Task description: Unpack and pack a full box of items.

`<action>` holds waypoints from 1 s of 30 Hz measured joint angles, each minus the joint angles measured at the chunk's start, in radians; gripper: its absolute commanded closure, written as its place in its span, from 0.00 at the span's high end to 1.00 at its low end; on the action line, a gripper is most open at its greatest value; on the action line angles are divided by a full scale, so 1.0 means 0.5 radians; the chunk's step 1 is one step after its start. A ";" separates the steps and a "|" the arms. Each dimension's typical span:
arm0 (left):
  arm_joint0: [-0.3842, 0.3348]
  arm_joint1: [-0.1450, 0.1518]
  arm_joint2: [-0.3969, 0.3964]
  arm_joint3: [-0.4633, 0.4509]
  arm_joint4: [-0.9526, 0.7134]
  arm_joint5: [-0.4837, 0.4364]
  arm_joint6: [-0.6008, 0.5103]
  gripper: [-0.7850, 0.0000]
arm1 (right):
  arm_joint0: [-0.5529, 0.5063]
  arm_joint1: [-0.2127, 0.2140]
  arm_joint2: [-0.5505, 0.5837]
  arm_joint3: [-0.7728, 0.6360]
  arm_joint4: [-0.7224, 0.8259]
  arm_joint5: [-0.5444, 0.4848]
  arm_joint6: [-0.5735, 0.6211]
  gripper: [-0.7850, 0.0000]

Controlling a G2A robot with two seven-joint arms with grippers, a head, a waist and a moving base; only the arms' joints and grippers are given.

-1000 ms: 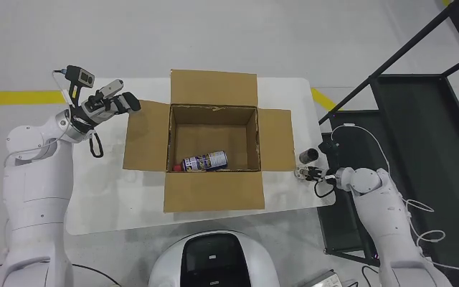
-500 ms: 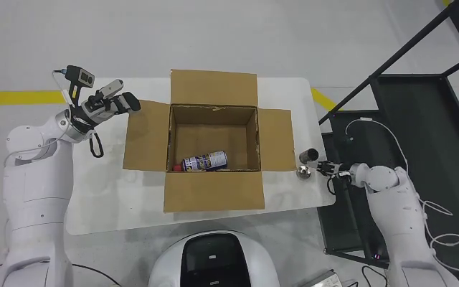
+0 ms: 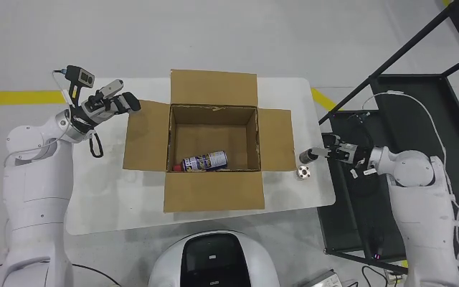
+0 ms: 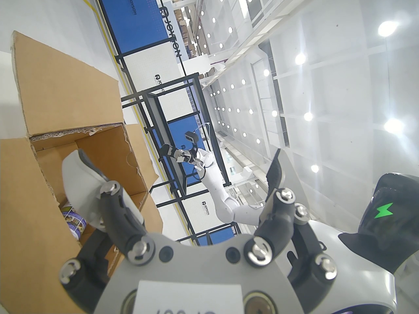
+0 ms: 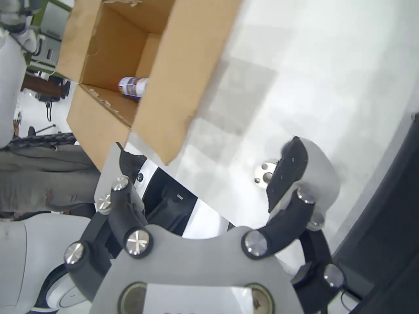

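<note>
Plainly, the spray can (image 3: 204,161) lies on its side against the box's (image 3: 214,87) near wall, long axis left to right, capped end toward the left tool (image 4: 176,158), which hangs released by the left flap (image 3: 147,136); the right tool (image 5: 208,150), also released, hovers beside a metal disc (image 3: 305,171).

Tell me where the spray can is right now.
In the top view the spray can lies on its side inside the open cardboard box, along the wall nearest the robot and toward the robot's left.
</note>
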 measured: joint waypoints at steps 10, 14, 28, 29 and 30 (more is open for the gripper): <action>0.000 0.000 0.000 0.000 0.000 0.000 0.000 1.00 | 0.085 0.043 -0.378 -0.292 -0.114 -0.128 -0.132 1.00; 0.000 0.000 0.000 0.000 0.000 0.000 0.000 1.00 | 0.085 0.043 -0.378 -0.290 -0.114 -0.128 -0.132 1.00; 0.000 0.000 0.000 0.000 0.000 0.000 0.000 1.00 | 0.133 0.048 -0.379 -0.293 -0.216 -0.114 -0.267 1.00; 0.000 0.000 0.000 0.000 0.000 0.000 0.000 1.00 | 0.188 0.045 -0.423 -0.305 -0.229 -0.137 -0.283 1.00; 0.000 0.000 0.000 0.000 0.000 0.000 0.000 1.00 | 0.243 0.041 -0.475 -0.313 -0.245 -0.155 -0.283 1.00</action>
